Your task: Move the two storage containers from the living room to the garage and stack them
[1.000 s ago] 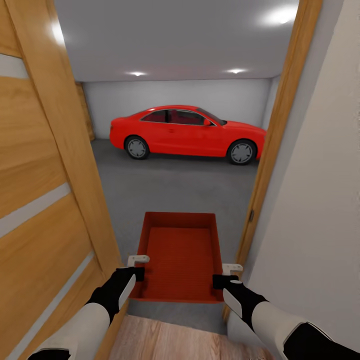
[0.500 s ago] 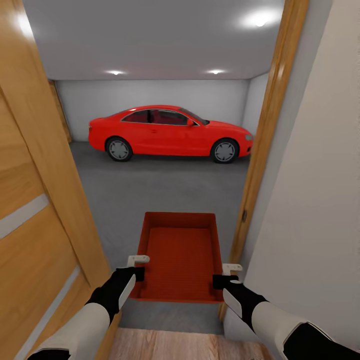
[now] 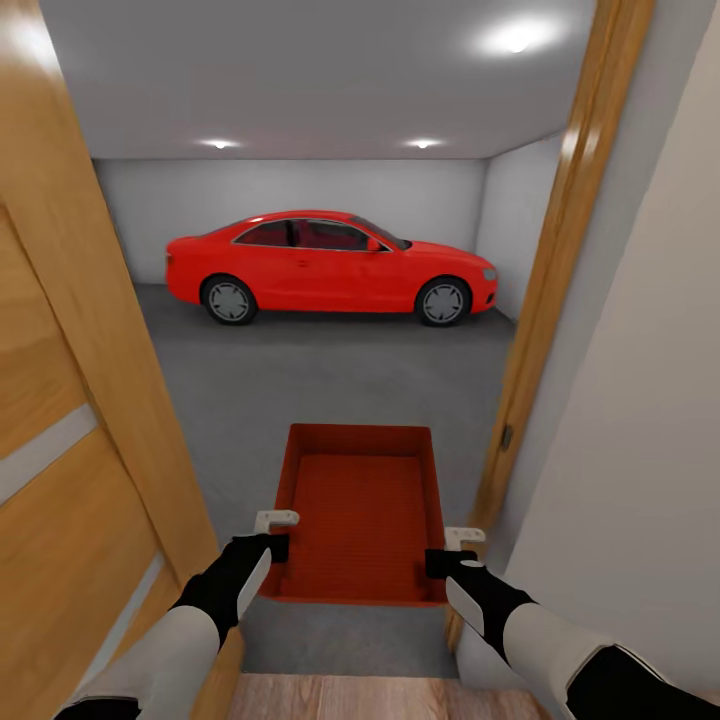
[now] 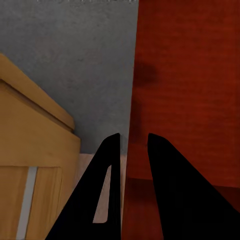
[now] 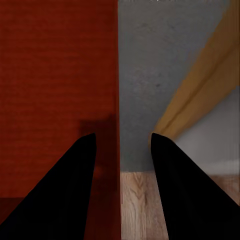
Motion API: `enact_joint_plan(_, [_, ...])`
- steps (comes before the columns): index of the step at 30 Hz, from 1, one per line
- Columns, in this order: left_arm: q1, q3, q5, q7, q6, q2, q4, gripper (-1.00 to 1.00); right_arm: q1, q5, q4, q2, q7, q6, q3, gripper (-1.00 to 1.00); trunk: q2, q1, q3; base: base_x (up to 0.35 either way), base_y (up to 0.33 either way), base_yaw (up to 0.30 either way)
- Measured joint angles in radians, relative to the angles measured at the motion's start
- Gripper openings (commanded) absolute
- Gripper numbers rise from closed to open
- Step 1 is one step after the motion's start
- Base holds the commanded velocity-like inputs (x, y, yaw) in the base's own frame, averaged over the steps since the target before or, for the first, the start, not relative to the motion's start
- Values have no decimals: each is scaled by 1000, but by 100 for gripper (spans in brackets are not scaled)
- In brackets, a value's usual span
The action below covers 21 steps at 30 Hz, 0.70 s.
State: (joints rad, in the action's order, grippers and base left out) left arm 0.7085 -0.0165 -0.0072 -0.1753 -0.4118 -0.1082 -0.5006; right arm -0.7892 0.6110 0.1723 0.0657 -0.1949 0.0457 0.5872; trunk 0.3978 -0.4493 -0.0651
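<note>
One orange-red bin is held level between both arms in a doorway, above the grey concrete floor of the garage. The left gripper and right gripper are each closed on a side wall of the bin. A red car stands well beyond, and an open wooden door stands at the left.
</note>
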Motion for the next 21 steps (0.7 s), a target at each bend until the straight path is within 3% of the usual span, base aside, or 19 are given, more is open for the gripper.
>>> enact_joint_plan(8, [0,0,1,0,0,0,-1,-100,0,-3,0,1,0,0,-2,-100,0,0,0,47,102,0])
enact_joint_plan(21, [0,1,3,-1,2,0,-1,-100,-1,-6,0,0,0,0,-4,-100,0,0,0,1,9,-16])
